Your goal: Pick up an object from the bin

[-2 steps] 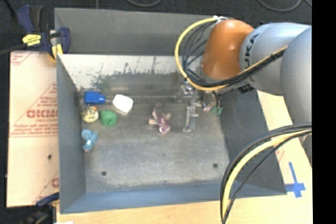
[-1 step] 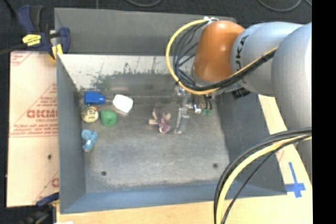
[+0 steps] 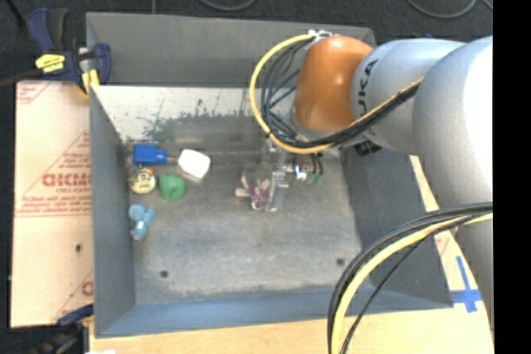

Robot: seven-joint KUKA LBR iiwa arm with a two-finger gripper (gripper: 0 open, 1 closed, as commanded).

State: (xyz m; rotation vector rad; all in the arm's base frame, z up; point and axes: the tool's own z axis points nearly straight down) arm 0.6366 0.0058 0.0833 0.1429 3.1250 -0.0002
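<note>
Looking down, we note the jaws low in the middle of the bin (image 3: 249,257), just beside a small purplish-pink thing (image 3: 255,195) on its floor; apart or together, we cannot tell. Well left lie a blue block (image 3: 149,154), a white lump (image 3: 194,164) and a green piece (image 3: 172,187).
</note>
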